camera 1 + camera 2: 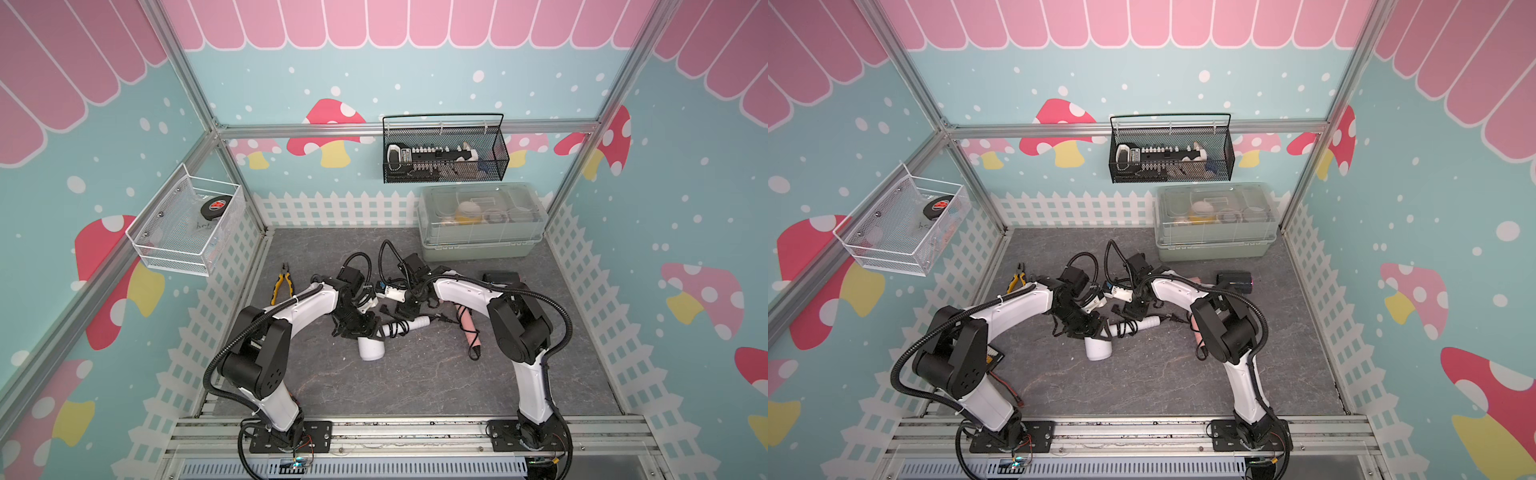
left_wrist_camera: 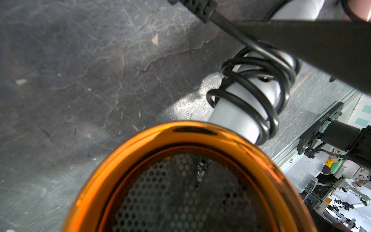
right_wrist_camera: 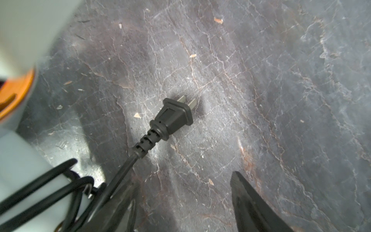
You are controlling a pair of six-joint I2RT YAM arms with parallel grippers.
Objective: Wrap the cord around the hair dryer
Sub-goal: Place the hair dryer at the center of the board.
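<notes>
The white hair dryer (image 1: 371,349) (image 1: 1098,350) lies mid-mat, its handle pointing right. Black cord (image 2: 271,120) is coiled round the handle in several loops. Its plug (image 3: 174,117) (image 1: 442,319) rests flat on the mat behind the handle. My left gripper (image 1: 357,326) (image 1: 1077,326) sits over the dryer's rear end, closed on it. In the left wrist view the dryer's orange rear ring (image 2: 180,132) fills the space at the jaws and hides the fingers. My right gripper (image 3: 180,200) (image 1: 399,311) hovers open beside the handle, and the cord (image 3: 122,174) runs beside one finger, with nothing between the fingers.
A pink styling tool (image 1: 467,328) and a black device (image 1: 500,277) lie under the right arm. Yellow pliers (image 1: 282,286) lie at the left. A lidded green bin (image 1: 478,245) stands back right. A black basket (image 1: 444,174) and a white mesh basket (image 1: 174,249) hang on the walls.
</notes>
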